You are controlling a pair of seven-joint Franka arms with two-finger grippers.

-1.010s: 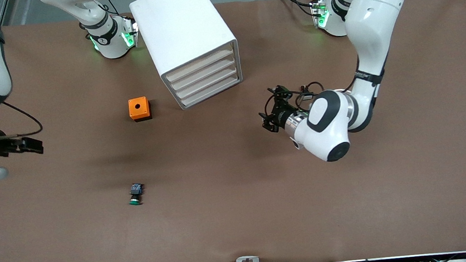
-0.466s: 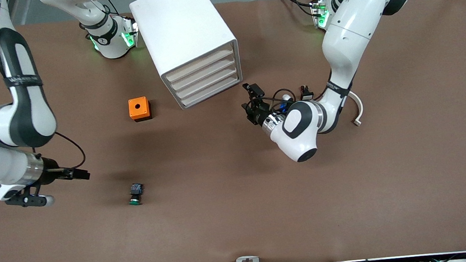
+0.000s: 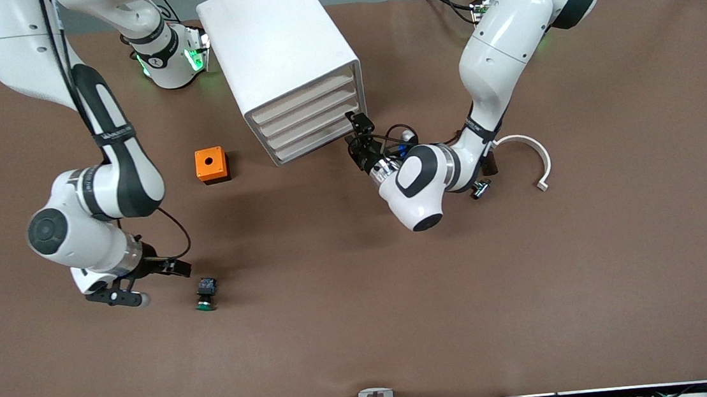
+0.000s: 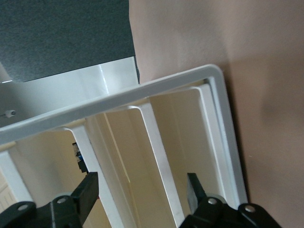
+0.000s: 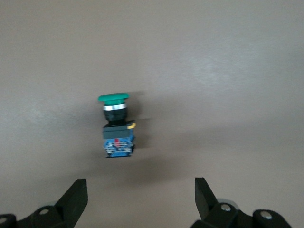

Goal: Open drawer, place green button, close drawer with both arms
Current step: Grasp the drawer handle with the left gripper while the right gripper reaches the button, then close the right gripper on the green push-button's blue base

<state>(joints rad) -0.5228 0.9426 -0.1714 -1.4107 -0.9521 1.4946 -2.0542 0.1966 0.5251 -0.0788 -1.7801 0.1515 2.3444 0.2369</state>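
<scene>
The white cabinet [image 3: 280, 58] stands near the robots' bases, and its four drawers look shut. The bottom drawer [image 3: 318, 141] lies just above the table. My left gripper [image 3: 357, 135] is open, close in front of the drawer fronts at the corner toward the left arm's end. In the left wrist view its fingers [image 4: 88, 190] stand wide apart before the lower drawers [image 4: 183, 128]. The green-capped button [image 3: 206, 294] lies on its side on the table. My right gripper [image 3: 174, 269] is open and empty beside it. The right wrist view shows the button [image 5: 116, 124] ahead of the open gripper [image 5: 140, 190].
An orange box with a hole [image 3: 212, 165] sits between the cabinet and the button. A white curved part [image 3: 535, 157] lies on the table at the left arm's end, next to that arm's wrist.
My left gripper has moved across the table up to the cabinet's drawer fronts. My right arm has swung in from the table's edge and come down beside the button. The button has not moved.
</scene>
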